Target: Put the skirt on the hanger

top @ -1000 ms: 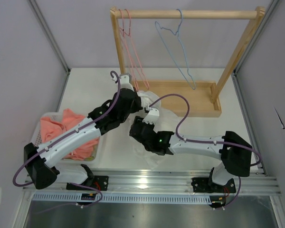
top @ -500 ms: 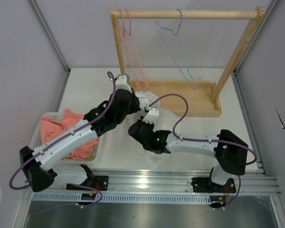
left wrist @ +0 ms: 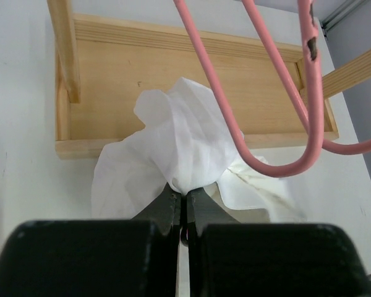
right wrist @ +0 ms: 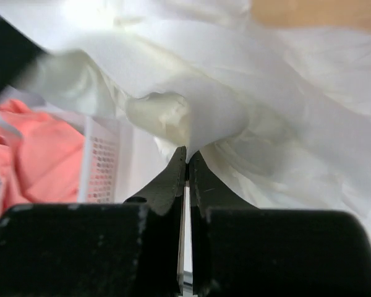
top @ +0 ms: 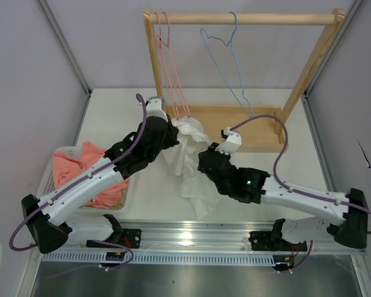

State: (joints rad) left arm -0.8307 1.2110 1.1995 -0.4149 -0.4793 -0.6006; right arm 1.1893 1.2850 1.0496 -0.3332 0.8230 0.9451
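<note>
The white crinkled skirt [top: 188, 158] hangs bunched between my two arms above the table, in front of the wooden rack. My left gripper [left wrist: 185, 193] is shut on a fold of the skirt [left wrist: 185, 139], close under a pink hanger [left wrist: 278, 111]. My right gripper [right wrist: 187, 156] is shut on another fold of the skirt [right wrist: 235, 93], lower and to the right. The light-blue hanger [top: 232, 59] hangs from the rack's top bar, behind and to the right of both grippers, apart from the skirt.
The wooden rack [top: 247, 127] stands at the back with its tray base on the table. Pink wire hangers [top: 170, 62] hang at its left end. A white basket [top: 52, 170] with salmon-pink cloth [top: 80, 170] sits at the left.
My right gripper has shut on the skirt and moved right and back, pulling the fabric up. My left arm has held its fold nearly in place.
</note>
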